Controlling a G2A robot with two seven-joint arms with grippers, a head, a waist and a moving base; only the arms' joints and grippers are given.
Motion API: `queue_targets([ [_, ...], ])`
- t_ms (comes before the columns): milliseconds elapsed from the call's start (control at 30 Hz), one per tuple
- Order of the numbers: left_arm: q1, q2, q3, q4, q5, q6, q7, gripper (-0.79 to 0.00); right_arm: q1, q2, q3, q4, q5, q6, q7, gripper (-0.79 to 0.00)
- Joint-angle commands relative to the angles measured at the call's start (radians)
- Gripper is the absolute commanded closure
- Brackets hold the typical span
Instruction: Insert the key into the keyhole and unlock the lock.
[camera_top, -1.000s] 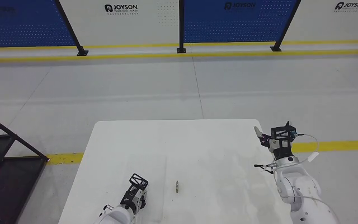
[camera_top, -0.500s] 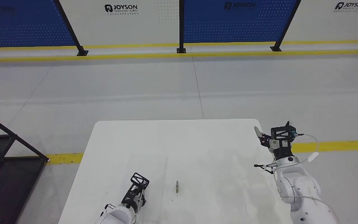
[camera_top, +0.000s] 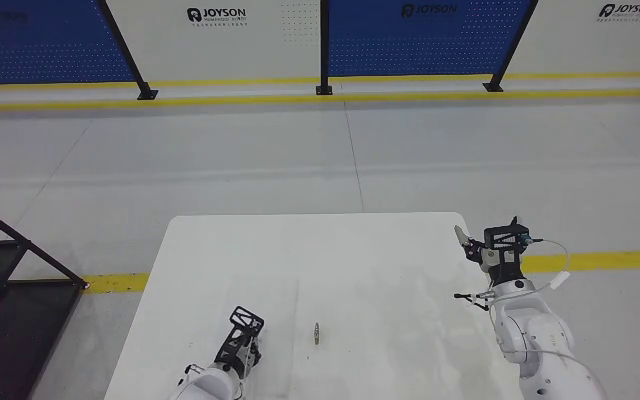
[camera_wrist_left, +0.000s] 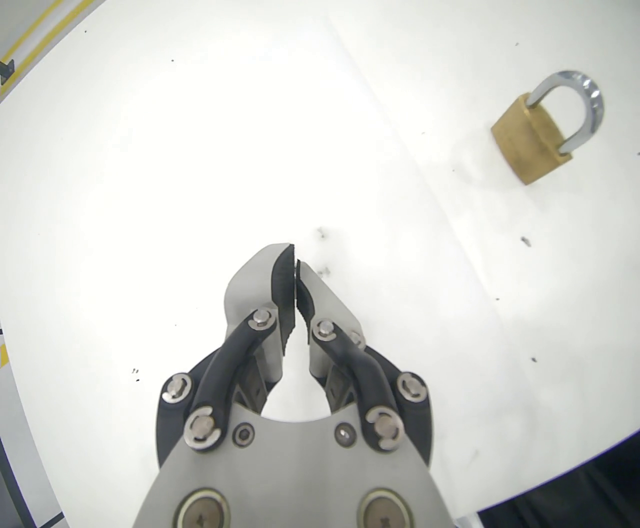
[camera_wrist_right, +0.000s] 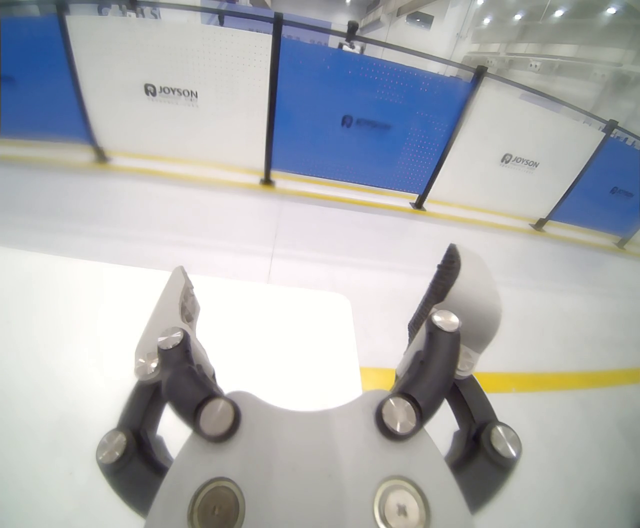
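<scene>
As the small brass padlock (camera_wrist_left: 534, 145) with its curved silver shackle lies shut on the white table (camera_top: 380, 260), close to the near edge and just right of the left gripper (camera_wrist_left: 296, 261), the task seems to be at its opening step, the approach. The next move, I judge, calls for steadying the lock body so that a key can meet the keyhole squarely. The left gripper's jaws are clenched pad to pad, grasping nothing and apart from the padlock. The right gripper (camera_wrist_right: 316, 270) hangs over the far right corner, jaws spread wide and empty.
</scene>
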Motion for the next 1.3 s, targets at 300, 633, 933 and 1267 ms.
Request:
queue_targets([
  [300, 0.148, 0.017, -0.178, -0.15, -0.236, -0.175, 0.419, 0.0, -0.013, 0.001, -0.009, -0.01, -0.034, -0.031, -0.016, -0.785],
  [633, 0.217, 0.033, -0.348, -0.057, -0.385, -0.49, 0.839, 0.0, -0.152, -0.005, -0.229, -0.144, -0.406, -0.037, -0.031, -0.785],
  [933, 0.215, 0.033, -0.363, -0.031, -0.393, -0.501, 0.867, 0.0, -0.206, -0.016, -0.476, -0.166, -0.644, -0.066, -0.034, -0.785],
  [1267, 0.215, 0.033, -0.363, -0.031, -0.393, -0.501, 0.867, 0.0, -0.203, -0.016, -0.486, -0.165, -0.656, -0.064, -0.028, -0.785],
])
